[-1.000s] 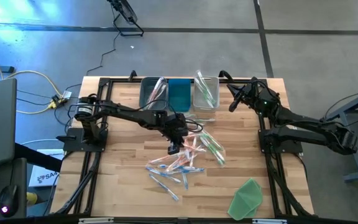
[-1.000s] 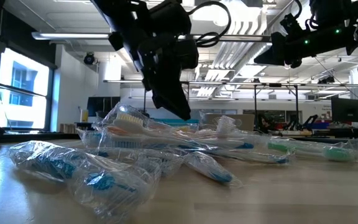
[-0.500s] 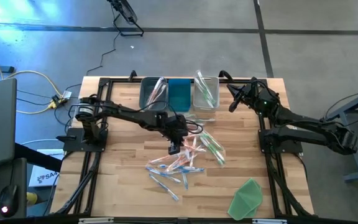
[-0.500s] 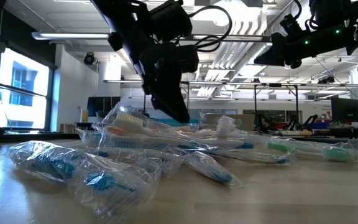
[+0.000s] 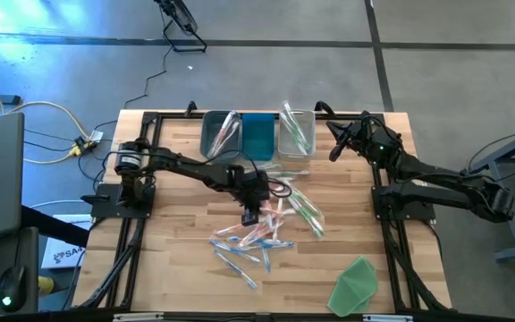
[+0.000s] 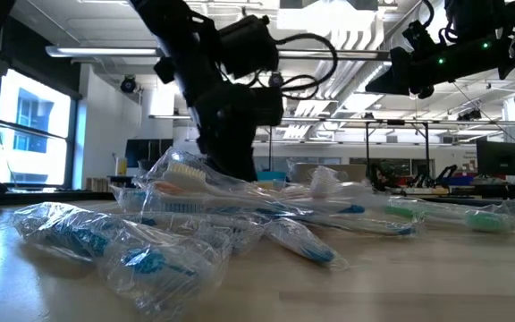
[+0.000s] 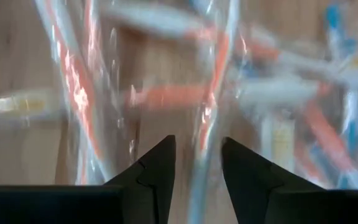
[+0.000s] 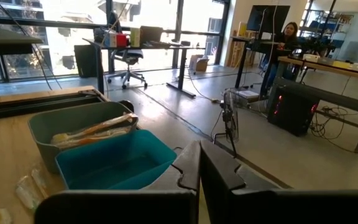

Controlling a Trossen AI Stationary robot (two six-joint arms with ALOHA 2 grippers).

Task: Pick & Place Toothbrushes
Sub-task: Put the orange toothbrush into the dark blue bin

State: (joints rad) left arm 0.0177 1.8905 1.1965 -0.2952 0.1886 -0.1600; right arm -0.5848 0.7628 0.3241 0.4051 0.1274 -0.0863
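Several toothbrushes in clear wrappers, orange, blue and green, lie in a loose pile (image 5: 266, 231) on the wooden table and fill the low view's foreground (image 6: 240, 210). My left gripper (image 5: 250, 217) is down at the pile's far left side, pointing steeply down and open. In its wrist view the fingertips (image 7: 197, 155) straddle a wrapped orange toothbrush (image 7: 211, 106). In the low view its tips are hidden behind the pile. My right gripper (image 5: 333, 148) waits shut (image 8: 200, 163) above the table's far right, level, facing the bins. My left gripper comes at the pile from above with a wrapped orange toothbrush (image 7: 205, 134) running between its open fingers. Whether a finger touches the wrapper, I cannot tell.
Three bins stand along the far edge: a grey one (image 5: 220, 134) holding orange toothbrushes, a teal one (image 5: 258, 136), and a clear one (image 5: 297, 132) with green toothbrushes. A flat green sheet (image 5: 354, 284) lies at the near right. Bare wood lies at the near left.
My left gripper has sunk toward the pile and tipped steeper. In the low view its tips, earlier above the wrappers, are now behind them. The toothbrushes have not moved.
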